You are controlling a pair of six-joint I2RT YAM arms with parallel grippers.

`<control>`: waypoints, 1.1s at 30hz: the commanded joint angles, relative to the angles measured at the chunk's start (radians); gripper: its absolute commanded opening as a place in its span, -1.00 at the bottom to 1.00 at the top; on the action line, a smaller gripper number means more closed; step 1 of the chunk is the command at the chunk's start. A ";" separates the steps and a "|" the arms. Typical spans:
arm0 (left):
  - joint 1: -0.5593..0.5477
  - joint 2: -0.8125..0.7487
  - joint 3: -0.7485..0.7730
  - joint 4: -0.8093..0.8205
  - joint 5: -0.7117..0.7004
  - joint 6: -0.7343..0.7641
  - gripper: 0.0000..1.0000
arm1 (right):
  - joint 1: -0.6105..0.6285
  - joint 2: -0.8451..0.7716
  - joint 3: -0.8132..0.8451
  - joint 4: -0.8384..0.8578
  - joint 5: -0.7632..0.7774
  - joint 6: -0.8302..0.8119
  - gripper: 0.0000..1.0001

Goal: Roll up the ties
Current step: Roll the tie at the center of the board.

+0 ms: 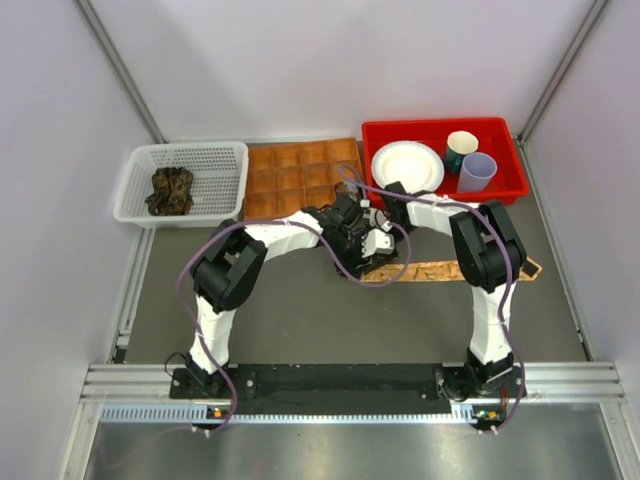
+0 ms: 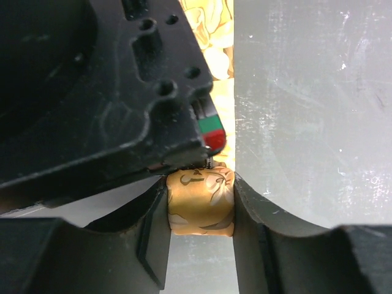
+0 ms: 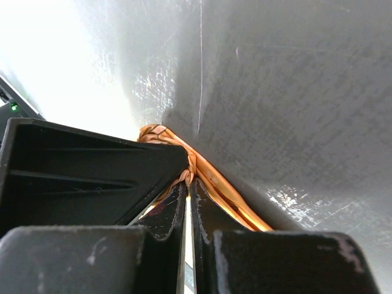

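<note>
A tan-orange tie lies flat across the dark table, its pointed end at the right. Its left end is wound into a small roll. My left gripper is shut on that roll, one finger pressed against each side. Above the tie's left end in the top view, my left gripper and right gripper meet. My right gripper is shut, with a fold of the tan-orange tie pinched at its fingertips. Dark green-brown ties sit bunched in a white basket.
A brown compartment tray lies just behind the grippers. A red bin at the back right holds a white plate and two cups. White walls close in on the left, back and right.
</note>
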 commanded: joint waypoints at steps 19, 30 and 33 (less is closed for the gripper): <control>-0.029 0.124 0.059 -0.242 -0.185 0.077 -0.54 | -0.027 -0.012 0.096 -0.087 -0.166 -0.028 -0.55; -0.044 0.141 0.065 -0.245 -0.200 0.068 -0.56 | -0.068 -0.092 0.063 -0.168 -0.217 -0.062 -0.38; -0.046 0.143 0.068 -0.245 -0.207 0.069 -0.57 | -0.084 -0.114 0.052 -0.162 -0.232 -0.049 -0.20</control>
